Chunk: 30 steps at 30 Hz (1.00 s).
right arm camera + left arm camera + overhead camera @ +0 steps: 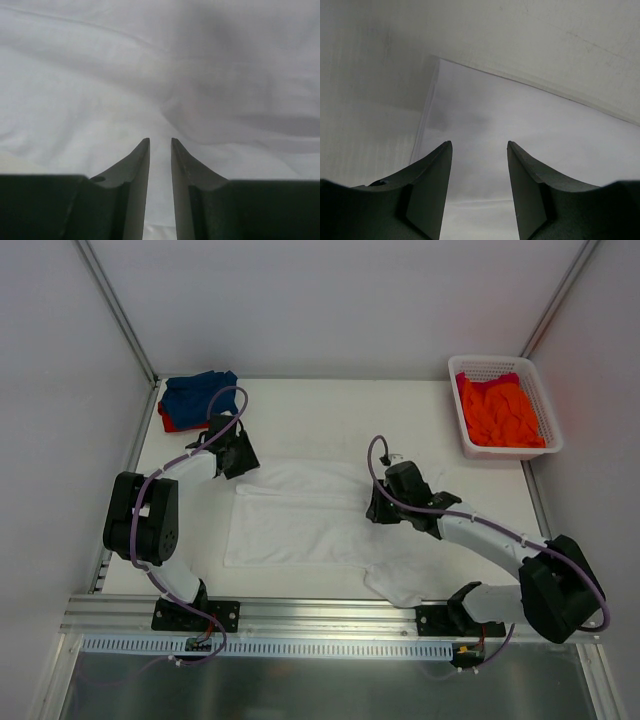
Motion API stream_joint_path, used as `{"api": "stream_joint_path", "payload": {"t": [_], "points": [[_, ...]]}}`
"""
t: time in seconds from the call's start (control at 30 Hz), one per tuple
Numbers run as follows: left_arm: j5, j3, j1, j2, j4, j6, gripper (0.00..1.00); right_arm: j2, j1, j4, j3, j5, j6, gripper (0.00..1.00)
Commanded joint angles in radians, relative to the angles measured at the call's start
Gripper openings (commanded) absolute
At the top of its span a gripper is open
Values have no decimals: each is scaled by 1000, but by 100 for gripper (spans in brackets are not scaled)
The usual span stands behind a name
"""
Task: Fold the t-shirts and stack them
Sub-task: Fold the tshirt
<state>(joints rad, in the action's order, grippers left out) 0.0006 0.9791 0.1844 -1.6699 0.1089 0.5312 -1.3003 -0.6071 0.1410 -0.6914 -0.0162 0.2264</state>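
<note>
White t-shirt (300,525) was spread flat, reaching from left gripper (479,146) to beneath right gripper (160,141), long axis running between them. Left jaws were held apart, empty. Right jaws were narrowed over cloth; grip could not be told.

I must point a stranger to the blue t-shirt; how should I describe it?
Look at the white table and go to its far left corner. There a blue cloth t-shirt lies on a red cloth t-shirt. It is the only blue thing there; the red shows just at its left edge.
</note>
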Motion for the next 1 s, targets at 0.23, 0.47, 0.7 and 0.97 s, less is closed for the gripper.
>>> {"api": "stream_joint_path", "payload": {"t": [0.23,0.47,0.7,0.97], "points": [[26,24,10,39,-17,-16,48,125,-186,97,30,163,102,27],[30,27,10,38,-17,-16,48,76,-158,161,-98,306,-16,30],[29,27,9,44,-17,-17,49,-36,-25,160,-171,321,-94,29],[33,32,10,35,-18,-16,49,-125,136,88,-161,269,-137,29]]}}
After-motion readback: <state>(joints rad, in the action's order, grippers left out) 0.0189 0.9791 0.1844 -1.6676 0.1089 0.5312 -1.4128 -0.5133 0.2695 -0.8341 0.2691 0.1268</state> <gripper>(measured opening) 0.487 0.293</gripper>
